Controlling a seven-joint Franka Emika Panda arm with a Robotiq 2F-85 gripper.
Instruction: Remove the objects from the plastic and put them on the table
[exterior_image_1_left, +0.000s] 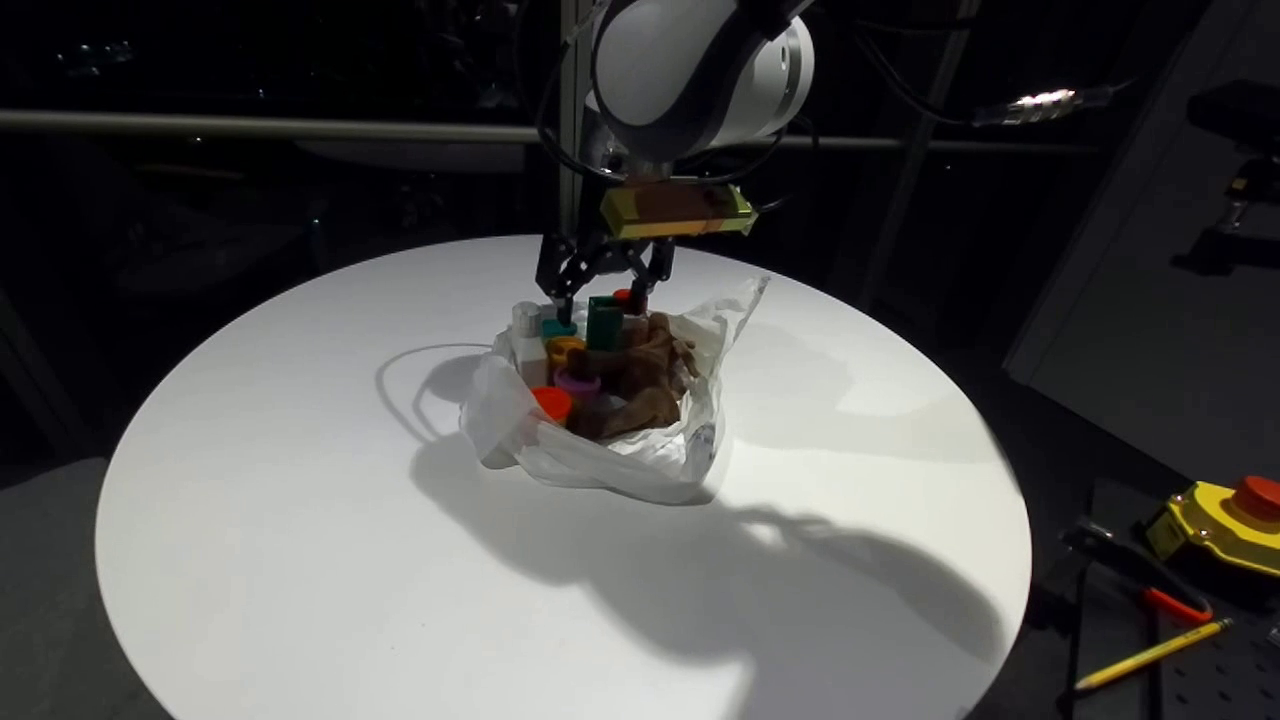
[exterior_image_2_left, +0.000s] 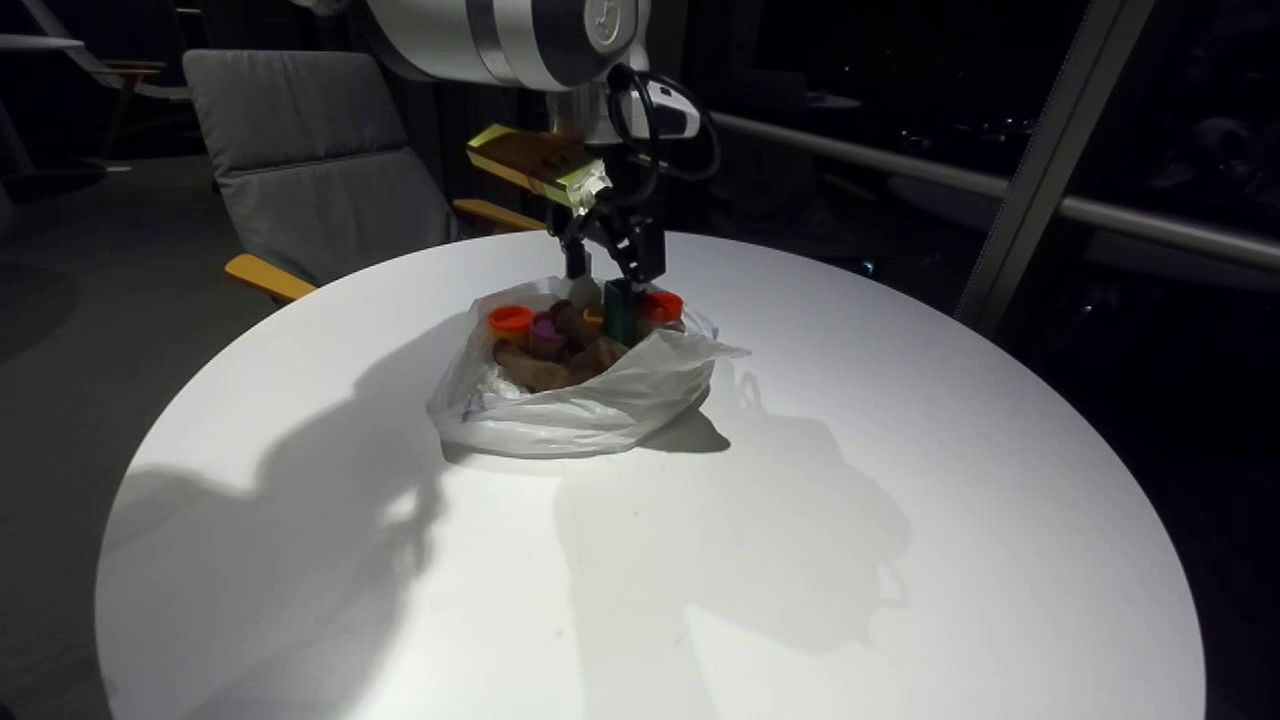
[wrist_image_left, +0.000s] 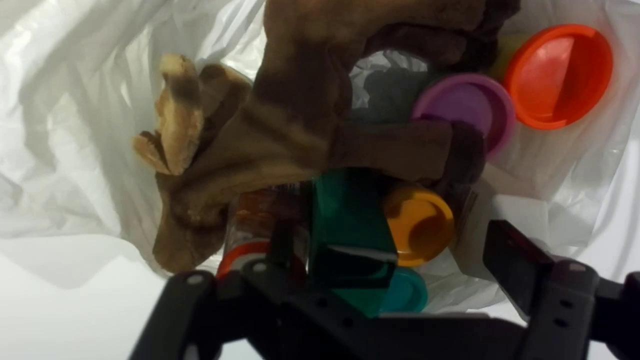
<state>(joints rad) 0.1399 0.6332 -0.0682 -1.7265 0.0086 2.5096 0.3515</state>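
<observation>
The plastic, a thin whitish bag (exterior_image_1_left: 620, 470), lies opened up on the white round table (exterior_image_1_left: 300, 560). Inside are a brown plush animal (wrist_image_left: 300, 100), an orange cup (wrist_image_left: 560, 77), a purple cup (wrist_image_left: 465, 107), a yellow cup (wrist_image_left: 422, 227) and a teal-green cup (wrist_image_left: 407, 292). A tall dark green box (wrist_image_left: 350, 220), a white container (wrist_image_left: 522, 215) and a red-capped brown bottle (wrist_image_left: 250, 215) stand there too. My gripper (wrist_image_left: 400, 255) reaches down at the bag's far side, jaws wide apart. The green box rises between them, closer to the left finger in the wrist view; no grip shows.
The bag's crumpled rim (exterior_image_2_left: 690, 345) stands up around the toys. Beyond the table are a grey chair (exterior_image_2_left: 310, 150) with wooden armrests and a metal rail (exterior_image_1_left: 270, 125). A yellow box with a red button (exterior_image_1_left: 1220, 525) and a pencil (exterior_image_1_left: 1150, 655) lie off to the side.
</observation>
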